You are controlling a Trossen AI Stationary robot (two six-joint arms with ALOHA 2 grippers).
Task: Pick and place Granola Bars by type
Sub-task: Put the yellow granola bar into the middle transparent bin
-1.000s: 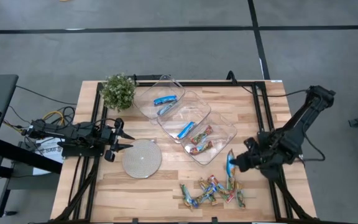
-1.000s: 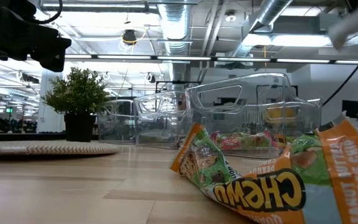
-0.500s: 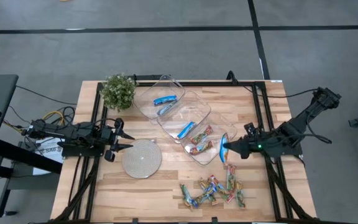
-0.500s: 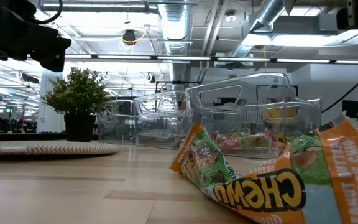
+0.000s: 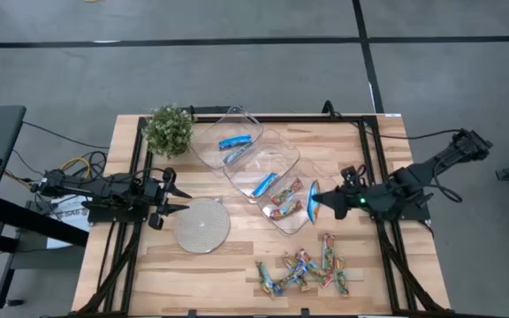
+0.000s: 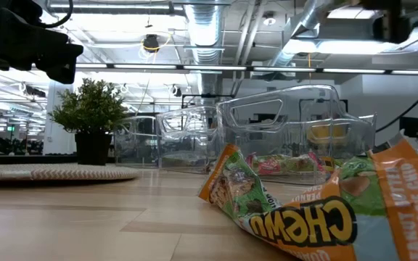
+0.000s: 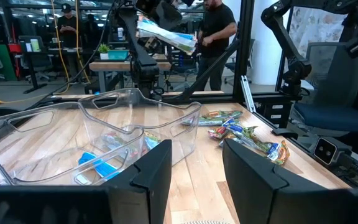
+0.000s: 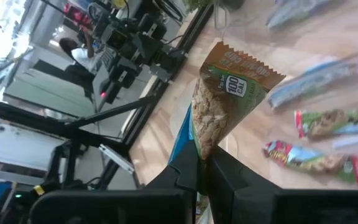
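My right gripper (image 5: 318, 205) is shut on one granola bar (image 5: 312, 202) above the right end of the nearest clear tray (image 5: 323, 187). In the right wrist view the bar (image 8: 229, 102) shows a brown face with a blue edge. Multicoloured bars lie in that tray (image 5: 283, 200); blue bars lie in the middle tray (image 5: 264, 184) and the far tray (image 5: 236, 141). A pile of multicoloured bars (image 5: 306, 269) lies on the table near its near edge. My left gripper (image 5: 173, 198) waits open at the table's left edge. My right gripper pinches the bar near its middle between its two fingers (image 8: 185, 169). The fingers come roughly level from the table's right, pointing left. The bar is lifted clear and sticks out beyond the fingertips, over the nearest tray's right end.
A round grey disc (image 5: 201, 225) lies left of the trays, and a small potted plant (image 5: 168, 129) stands at the far left corner. A bar from the pile (image 6: 303, 210) fills the low view's foreground. A person (image 7: 216, 31) stands beyond the table.
My right gripper, still shut on the bar, has risen from beside the pile and moved toward the far edge and the left, ending over the nearest tray's right end. The arm has stretched out flatter. The left arm has kept still.
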